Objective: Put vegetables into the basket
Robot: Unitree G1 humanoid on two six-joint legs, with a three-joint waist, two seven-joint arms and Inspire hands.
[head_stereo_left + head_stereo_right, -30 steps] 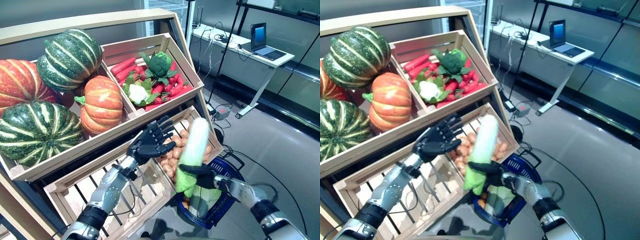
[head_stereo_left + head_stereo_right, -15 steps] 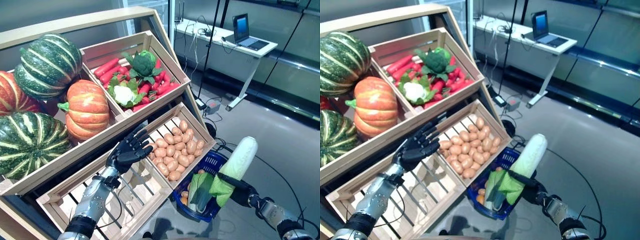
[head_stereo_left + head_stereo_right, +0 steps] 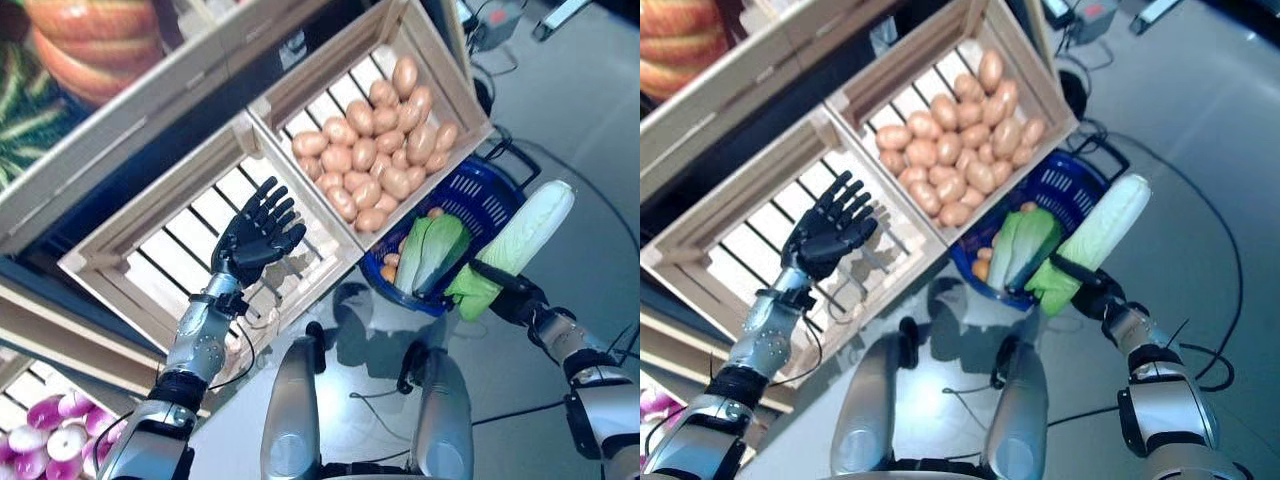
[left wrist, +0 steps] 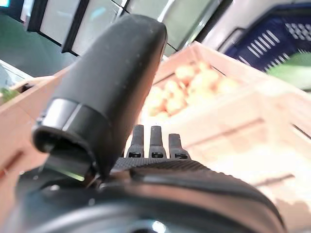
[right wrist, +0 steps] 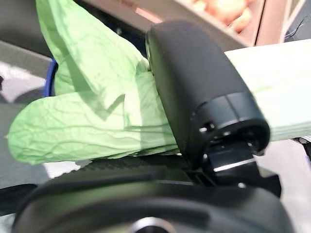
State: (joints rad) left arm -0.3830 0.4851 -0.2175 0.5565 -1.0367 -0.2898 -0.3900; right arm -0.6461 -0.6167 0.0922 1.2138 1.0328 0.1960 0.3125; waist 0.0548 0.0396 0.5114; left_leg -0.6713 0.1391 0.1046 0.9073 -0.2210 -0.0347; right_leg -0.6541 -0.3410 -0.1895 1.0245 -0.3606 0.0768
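Both arms are silver-grey, built of rounded segments parted by black bands at the joints. Each ends in a matte black robot hand, left point(image 3: 256, 238) and right point(image 3: 500, 290), with slim ridged fingers point(image 4: 154, 141) and a thick, smooth black thumb point(image 5: 201, 94) on a glossy base.

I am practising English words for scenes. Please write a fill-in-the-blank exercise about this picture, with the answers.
1. The right hand holds a Chinese cabbage beside the ____ basket.
2. The crate next to the basket is full of ____.
3. The left hand, fingers spread, hovers over a slatted crate that is ____.

Answers: blue; potatoes; empty
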